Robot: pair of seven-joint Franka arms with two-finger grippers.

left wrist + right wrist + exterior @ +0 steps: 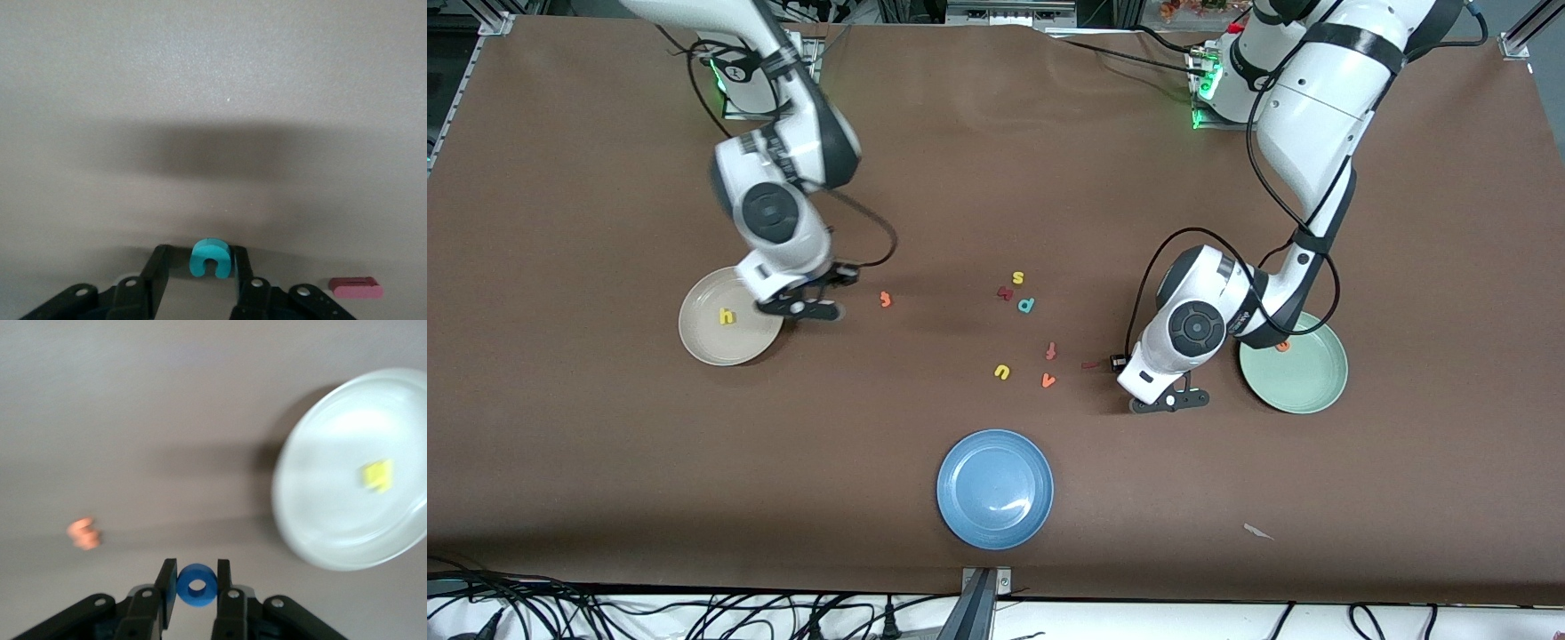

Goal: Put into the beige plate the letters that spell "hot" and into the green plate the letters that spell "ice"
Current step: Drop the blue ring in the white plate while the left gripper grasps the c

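Observation:
My right gripper (196, 563) (805, 307) is shut on the blue o (197, 585) and hangs over the table just off the rim of the beige plate (729, 347) (333, 520). The yellow h (727, 316) (378, 475) lies in that plate. The orange t (885, 299) (84, 533) lies on the table beside it. My left gripper (200, 252) (1169, 402) is down at the table with its fingers astride the teal c (211, 258); one finger touches it and the other stands off by a gap. The dark red i (1089, 364) (357, 287) lies close by. The green plate (1303, 391) holds the orange e (1282, 347), half hidden by the arm.
Loose letters lie mid-table: a yellow s (1017, 277), a dark red letter (1005, 292), a teal p (1026, 305), a red-orange f (1051, 351), a yellow u (1002, 372) and an orange v (1048, 380). A blue plate (996, 524) sits nearer the front camera. A paper scrap (1258, 532) lies near the front edge.

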